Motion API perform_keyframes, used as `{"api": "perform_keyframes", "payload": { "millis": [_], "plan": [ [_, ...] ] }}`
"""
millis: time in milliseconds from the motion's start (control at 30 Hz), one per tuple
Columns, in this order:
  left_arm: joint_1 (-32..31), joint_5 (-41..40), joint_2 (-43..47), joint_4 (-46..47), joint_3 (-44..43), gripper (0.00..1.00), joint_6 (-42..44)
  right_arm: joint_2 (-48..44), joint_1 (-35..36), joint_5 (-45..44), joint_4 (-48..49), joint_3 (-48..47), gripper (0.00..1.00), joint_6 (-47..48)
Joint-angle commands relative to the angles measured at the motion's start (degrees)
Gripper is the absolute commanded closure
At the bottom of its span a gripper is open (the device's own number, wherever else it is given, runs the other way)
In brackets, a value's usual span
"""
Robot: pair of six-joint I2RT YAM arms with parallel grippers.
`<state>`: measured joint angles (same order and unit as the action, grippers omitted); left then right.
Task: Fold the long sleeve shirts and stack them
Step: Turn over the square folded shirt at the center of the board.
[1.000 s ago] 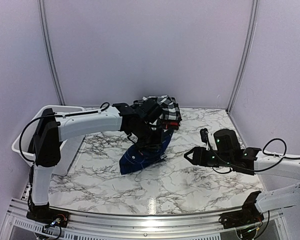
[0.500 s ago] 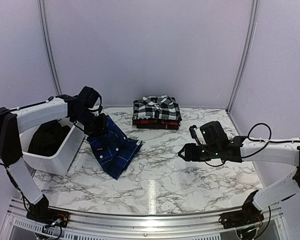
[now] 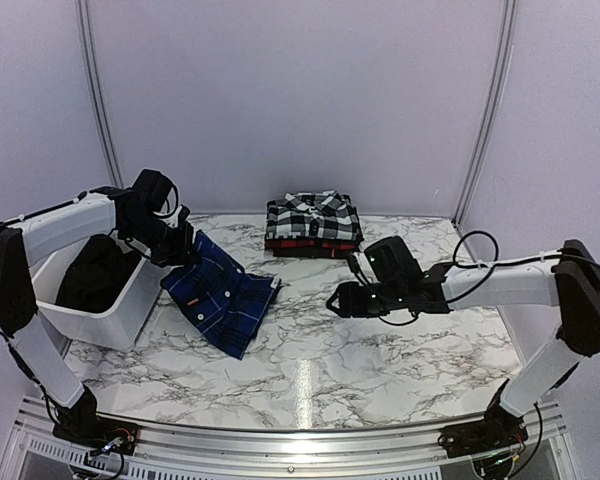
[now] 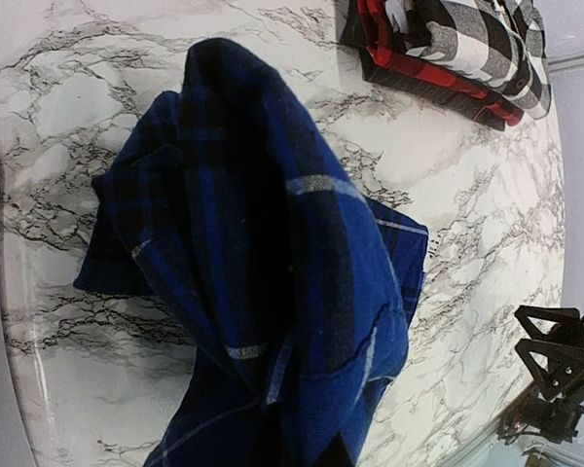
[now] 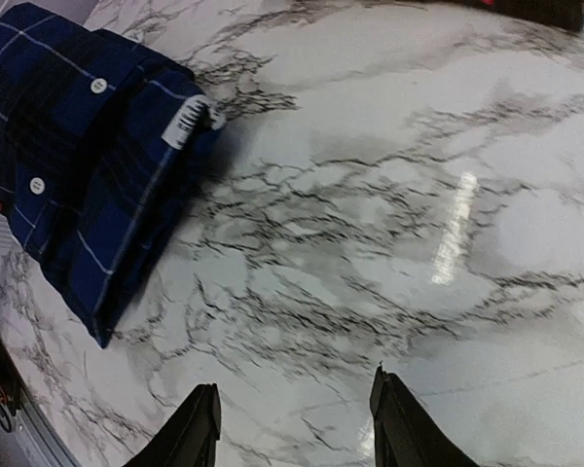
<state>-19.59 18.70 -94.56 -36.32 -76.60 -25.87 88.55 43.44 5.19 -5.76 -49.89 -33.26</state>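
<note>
A small white tag with dark lettering is sewn at the edge of the blue shirt, but the lettering is too blurred to read. The top view also shows a little red patch on the cloth, too small to make out. The shirt is royal blue plaid with navy bands and thin white lines. Three white buttons show on the side that faces the right wrist camera. It is bunched rather than folded flat. Its far-left end is raised, pinched in the left jaws, which are closed tight on the cloth just beside the white tub. From there its long axis slopes down toward the near right. Its lower part lies spread on the marble counter, left of centre. A dark cloth lies in the tub. At the far middle of the counter, the black-and-white check shirt lies folded on top of the folded red-and-black shirt. Their long sides run left to right and the check shirt's collar is toward the far wall. The right jaws hang low over bare counter right of the blue shirt, apart from it. They stand about half open with nothing between the two black fingers.
</note>
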Motion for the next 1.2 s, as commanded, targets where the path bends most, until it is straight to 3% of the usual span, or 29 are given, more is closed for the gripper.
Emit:
{"api": "perform_keyframes", "payload": {
  "millis": [0,200,500,667,733,967,1167],
  "plan": [
    [0.2,3.3,1.9,-1.6,0.3,1.0,1.8,10.2,5.0,1.9,10.0,-11.0,0.53,-2.2],
    [0.4,3.6,2.6,-2.0,-0.6,1.0,1.5,26.8,7.9,4.7,12.0,-25.0,0.6,-3.7],
    [1.0,4.2,3.1,-4.5,-3.6,1.0,2.6,36.1,8.1,5.4,10.8,-31.0,0.62,-4.3],
    [1.0,4.7,3.7,-5.4,-6.7,1.0,2.0,38.9,8.2,5.9,10.7,-32.1,0.81,-5.3],
    [1.0,5.5,4.2,-5.7,-8.3,1.0,1.5,39.9,8.3,6.3,10.9,-32.8,0.83,-5.6],
    [-0.6,8.9,5.0,-5.7,-13.1,1.0,-0.9,47.5,9.9,8.8,9.5,-43.9,0.82,-6.2],
    [-6.8,7.2,4.5,-3.8,-14.6,1.0,-5.4,55.3,9.8,12.0,10.1,-55.2,0.74,-7.8]
  ]
}}
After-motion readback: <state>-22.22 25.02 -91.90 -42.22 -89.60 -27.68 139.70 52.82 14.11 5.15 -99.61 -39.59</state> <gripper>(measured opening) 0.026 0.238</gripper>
